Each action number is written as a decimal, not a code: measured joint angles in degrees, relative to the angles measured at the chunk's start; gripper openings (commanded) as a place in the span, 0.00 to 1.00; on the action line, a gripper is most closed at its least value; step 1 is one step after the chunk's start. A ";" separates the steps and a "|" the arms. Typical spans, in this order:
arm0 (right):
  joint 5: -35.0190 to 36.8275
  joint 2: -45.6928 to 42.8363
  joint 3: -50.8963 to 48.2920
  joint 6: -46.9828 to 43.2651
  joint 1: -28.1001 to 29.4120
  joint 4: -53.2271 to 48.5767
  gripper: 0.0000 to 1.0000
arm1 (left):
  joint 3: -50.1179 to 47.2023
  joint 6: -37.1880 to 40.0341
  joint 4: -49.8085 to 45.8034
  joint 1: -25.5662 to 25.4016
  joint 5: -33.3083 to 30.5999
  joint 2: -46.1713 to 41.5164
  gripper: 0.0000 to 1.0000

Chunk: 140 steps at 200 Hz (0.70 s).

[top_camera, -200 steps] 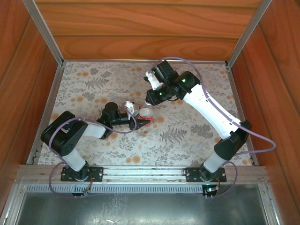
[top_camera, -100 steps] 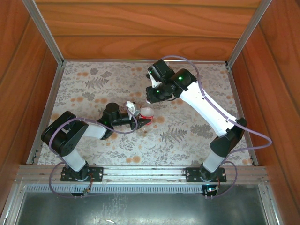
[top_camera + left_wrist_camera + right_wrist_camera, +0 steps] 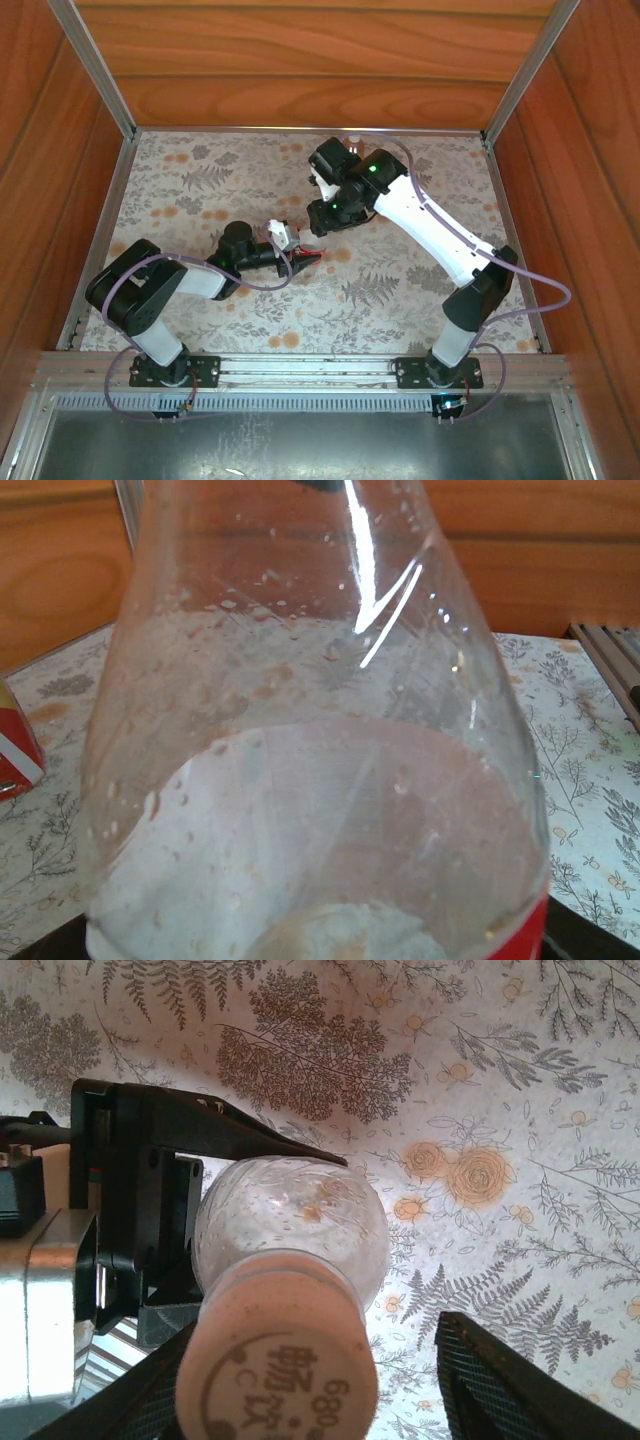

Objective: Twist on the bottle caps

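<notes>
Red-labelled bottle (image 3: 290, 1222) clamped by left gripper (image 3: 305, 258) midway between table's (image 3: 180, 200) side edges, whitish cap (image 3: 275, 1360) on neck. Right gripper (image 3: 330, 1400) spread wide around cap, not gripping. Risk: closing off-centre, cross-threading cap.

Both my arms bend inward, wrists nearly meeting in the middle.

My left arm (image 3: 190, 278) lies low, its elbow folded back near the base and its forearm stretched to the right, jaws clamped on the bottle (image 3: 290, 1225). My right arm (image 3: 430, 225) climbs from its base, leans left and bends down at the wrist. Its jaws point downward and stand apart, fingers (image 3: 500, 1385) spread wide.
</notes>
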 measured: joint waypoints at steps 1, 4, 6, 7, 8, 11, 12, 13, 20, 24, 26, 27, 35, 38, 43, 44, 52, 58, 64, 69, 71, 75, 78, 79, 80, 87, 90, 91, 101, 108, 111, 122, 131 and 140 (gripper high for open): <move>-0.02 -0.07 -0.04 -0.04 0.00 0.02 0.69 | 0.00 0.00 0.02 0.00 0.02 0.00 0.61; -0.13 -0.28 -0.35 -0.22 0.00 0.13 0.70 | 0.00 0.02 0.02 0.00 0.02 0.00 0.61; -0.26 -0.57 -0.57 -0.46 0.00 0.28 0.71 | 0.00 0.02 0.02 0.00 0.00 0.00 0.61; -0.31 -0.66 -0.68 -0.55 0.00 0.35 0.71 | 0.00 0.02 0.02 0.00 0.00 0.00 0.61; -0.33 -0.74 -0.76 -0.61 0.00 0.42 0.72 | 0.00 0.02 0.02 0.00 0.02 0.00 0.61; -0.57 -1.07 -1.11 -0.87 -0.02 0.59 0.73 | -0.02 0.04 0.02 0.00 0.02 0.00 0.61; -0.61 -1.16 -1.20 -0.92 -0.02 0.63 0.73 | -0.02 0.04 0.02 0.00 0.02 0.00 0.61; -0.72 -1.42 -1.38 -1.16 -0.02 0.76 0.74 | -0.02 0.04 0.02 0.00 0.02 0.00 0.61; -1.29 -2.56 -2.29 -1.92 -0.02 1.38 0.75 | -0.04 0.04 0.04 0.00 0.02 0.00 0.61; -1.60 -3.32 -2.93 -2.58 -0.02 1.95 0.75 | -0.07 0.04 0.09 0.00 0.02 0.00 0.61; -1.84 -3.85 -3.26 -2.84 -0.02 2.16 0.75 | -0.07 0.04 0.09 0.00 0.02 0.00 0.61; -1.90 -4.04 -3.39 -3.02 -0.02 2.27 0.75 | -0.09 0.04 0.11 0.00 0.02 0.00 0.61; -2.82 -6.36 -5.07 -4.87 -0.02 3.69 0.75 | -0.13 0.02 0.20 0.02 0.04 0.00 0.61; -3.08 -7.04 -5.57 -5.31 -0.02 4.07 0.75 | -0.17 0.02 0.22 0.02 0.07 0.00 0.61; -3.74 -8.87 -6.82 -6.80 0.00 5.20 0.75 | -0.22 0.02 0.31 0.02 0.17 0.00 0.61; -3.85 -9.14 -6.99 -6.97 0.00 5.33 0.75 | -0.22 0.02 0.31 0.02 0.20 0.00 0.61; -4.68 -12.31 -9.11 -9.64 0.00 7.21 0.74 | -0.28 0.00 0.42 0.07 0.55 0.00 0.61; -5.09 -14.34 -10.54 -11.58 -0.02 8.48 0.72 | -0.33 0.00 0.50 0.13 0.85 0.00 0.61; -5.40 -16.72 -12.15 -13.90 -0.02 9.94 0.71 | -0.35 0.00 0.52 0.24 1.27 0.00 0.61; -5.53 -18.69 -13.51 -16.28 0.00 11.19 0.70 | -0.37 0.00 0.52 0.33 1.75 0.00 0.61; -5.62 -19.21 -13.92 -16.68 0.00 11.58 0.70 | -0.39 -0.02 0.52 0.42 1.99 0.00 0.61; -5.84 -20.59 -14.93 -18.80 -0.02 12.50 0.70 | -0.44 -0.02 0.52 0.50 2.43 -0.04 0.61; -5.99 -21.57 -15.69 -20.13 -0.02 13.11 0.70 | -0.46 -0.02 0.50 0.63 2.93 -0.04 0.61; -6.01 -21.81 -15.85 -20.50 -0.02 13.22 0.70 | -0.46 -0.02 0.50 0.66 3.06 -0.04 0.61; -6.05 -22.29 -16.20 -21.31 0.00 13.49 0.70 | -0.48 -0.07 0.50 0.70 3.34 -0.07 0.61; -6.51 -24.13 -17.68 -24.94 0.00 14.71 0.70 | -0.61 -0.13 0.48 0.83 4.44 -0.11 0.61; -6.75 -24.85 -18.36 -26.77 -0.02 15.30 0.70 | -0.66 -0.22 0.48 1.01 5.14 -0.13 0.61; -6.84 -25.03 -18.51 -27.10 -0.02 15.43 0.70 | -0.68 -0.22 0.46 1.03 5.25 -0.15 0.61; -7.78 -26.82 -20.41 -32.89 -0.02 16.57 0.70 | -0.87 -0.48 0.42 1.29 7.26 -0.22 0.61; -8.52 -27.63 -21.53 -37.00 -0.02 17.09 0.70 | -0.98 -0.59 0.42 1.40 8.57 -0.22 0.61; -8.85 -27.87 -21.97 -38.77 -0.02 17.27 0.70 | -1.03 -0.66 0.42 1.49 9.25 -0.22 0.61; -9.90 -28.17 -22.91 -45.27 -0.02 17.35 0.71 | -1.09 -0.85 0.20 1.81 11.23 -0.22 0.61; -10.60 -27.89 -23.04 -50.07 -0.07 17.11 0.70 | -1.20 -0.87 0.11 2.03 12.94 -0.22 0.61; -11.65 -27.23 -22.60 -54.55 -0.13 16.41 0.70 | -1.29 -0.90 -0.02 2.14 14.36 -0.24 0.61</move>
